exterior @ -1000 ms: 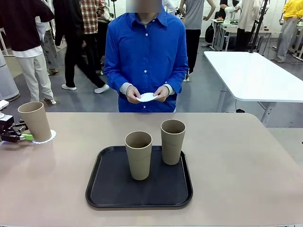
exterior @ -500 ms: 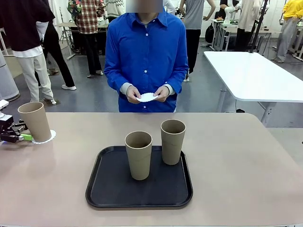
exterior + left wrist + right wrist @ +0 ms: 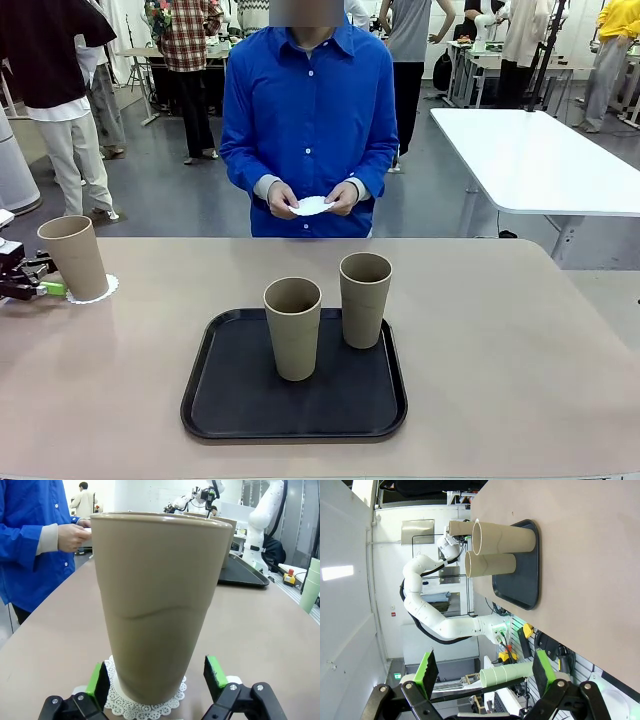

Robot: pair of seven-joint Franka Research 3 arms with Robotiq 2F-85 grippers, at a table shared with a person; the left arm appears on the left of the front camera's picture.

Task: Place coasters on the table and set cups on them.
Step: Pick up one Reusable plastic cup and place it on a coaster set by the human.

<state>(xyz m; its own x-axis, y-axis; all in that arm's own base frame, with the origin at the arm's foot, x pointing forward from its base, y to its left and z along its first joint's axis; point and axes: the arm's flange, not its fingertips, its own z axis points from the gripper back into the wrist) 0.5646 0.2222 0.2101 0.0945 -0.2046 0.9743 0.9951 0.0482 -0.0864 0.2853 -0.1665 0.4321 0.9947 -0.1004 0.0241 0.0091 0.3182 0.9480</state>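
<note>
The table carries the black tray near its middle on my side, and I place everything else from that tray. A person in a blue shirt stands beyond the tray, at the far edge of the table.

Two cups stand upright on the tray. One is at the tray's centre and the other is at its far right, just beside the first but not touching it. A third cup stands upright well to the left of the tray, near the table's left edge.

My left gripper is at that third cup, left of the tray. Its jaws are spread wide, with the green pads low on either side of the cup's foot and not pressing it, so it holds nothing. My right gripper hangs off the table with its jaws wide apart and nothing between them. Its camera sees the tray and both cups sideways, well away.

One coaster lies flat under the third cup, left of the tray, and its lacy edge shows all round the base. The person holds another coaster in both hands above the far edge, beyond the tray.
</note>
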